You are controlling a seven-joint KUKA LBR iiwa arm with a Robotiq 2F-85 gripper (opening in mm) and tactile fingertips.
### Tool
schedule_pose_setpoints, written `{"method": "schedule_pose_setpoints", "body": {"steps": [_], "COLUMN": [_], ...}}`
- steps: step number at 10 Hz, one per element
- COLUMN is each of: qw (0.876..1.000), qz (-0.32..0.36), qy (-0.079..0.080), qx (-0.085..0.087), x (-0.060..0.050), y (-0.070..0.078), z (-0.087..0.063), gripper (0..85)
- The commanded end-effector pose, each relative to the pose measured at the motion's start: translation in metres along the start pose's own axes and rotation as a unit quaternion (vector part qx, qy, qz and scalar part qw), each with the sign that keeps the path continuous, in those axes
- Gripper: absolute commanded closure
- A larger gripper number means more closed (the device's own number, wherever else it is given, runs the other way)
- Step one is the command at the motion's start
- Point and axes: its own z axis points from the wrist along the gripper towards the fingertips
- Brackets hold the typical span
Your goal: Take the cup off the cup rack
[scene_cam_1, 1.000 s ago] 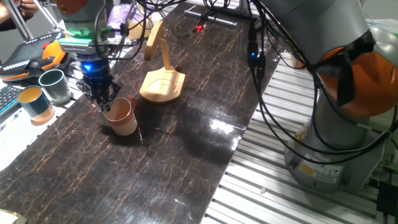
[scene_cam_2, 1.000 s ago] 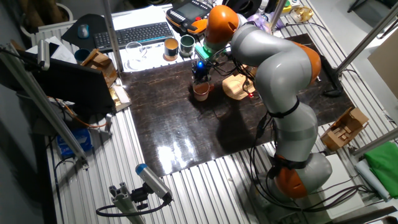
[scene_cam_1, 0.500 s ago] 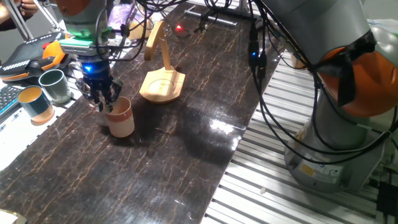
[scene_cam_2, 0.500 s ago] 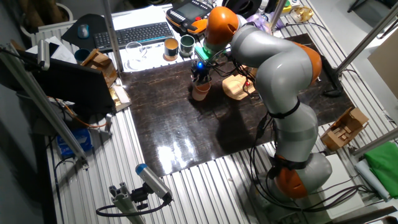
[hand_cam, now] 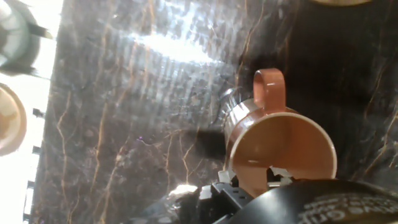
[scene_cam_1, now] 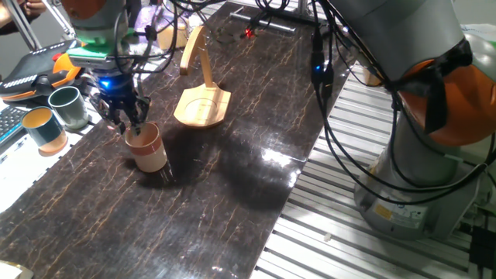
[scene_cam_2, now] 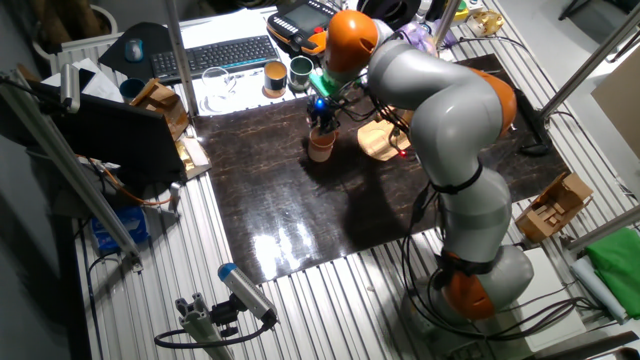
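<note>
- One cup (scene_cam_1: 147, 146) stands upright on the table (scene_cam_1: 232, 178), well apart from the cup rack (scene_cam_1: 200, 93)
- Gripper (scene_cam_1: 129, 122) sits directly above its rim; grip unclear, cannot tell

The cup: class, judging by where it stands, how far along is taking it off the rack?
Done: the cup stands upright on the table, clear of the cup rack. In hand: the gripper sits at its rim. Left: releasing and withdrawing, seemingly.
</note>
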Motion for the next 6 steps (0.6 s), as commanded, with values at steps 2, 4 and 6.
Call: {"method": "schedule_pose_setpoints", "body": {"steps": [2, 4, 6], "qw": [0.999, 0.998, 0.996], "qz": [-0.013, -0.032, -0.06], "qy": [-0.037, -0.053, -0.063], "qx": [0.01, 0.014, 0.018], "x": [-0.003, -0.012, -0.026], "y": [-0.006, -0.018, -0.03], "z": [-0.019, -0.047, -0.067], "gripper": [50.7, 51.0, 58.7]}}
